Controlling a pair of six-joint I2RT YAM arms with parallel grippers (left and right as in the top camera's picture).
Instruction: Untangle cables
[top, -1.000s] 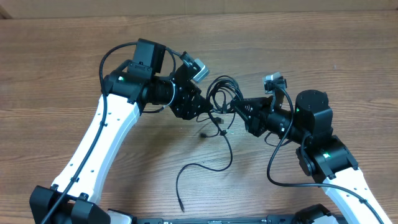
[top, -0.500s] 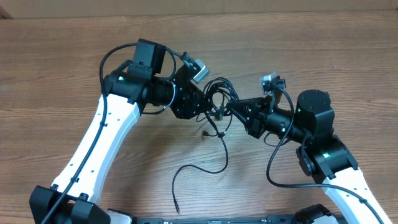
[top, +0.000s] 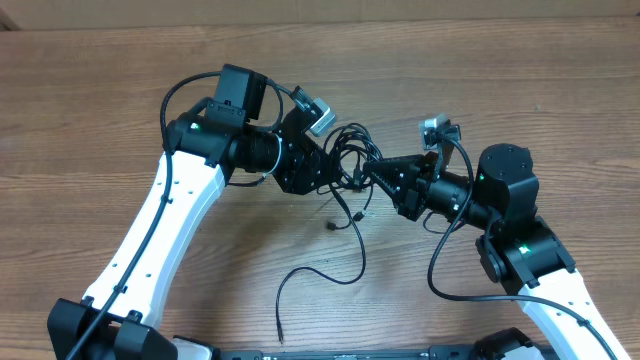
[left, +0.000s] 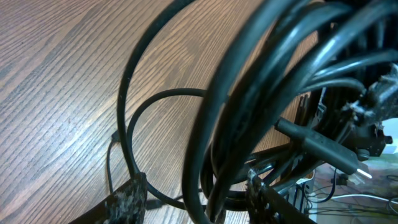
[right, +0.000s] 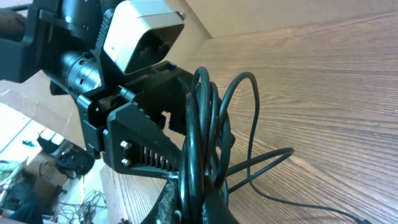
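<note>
Black cables (top: 350, 150) pinched by right hand only; left hand (top: 325, 172), right hand (top: 375, 172) fingertips hidden

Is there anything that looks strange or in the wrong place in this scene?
Nothing looks damaged or spilled. The cables are bunched in a tangle between the left gripper and the right gripper, above the table. One loose end trails down near the front edge.

cables (top: 352, 158) between left tool (top: 322, 172) and right tool (top: 378, 176), seemingly above table (top: 120, 90)
</note>
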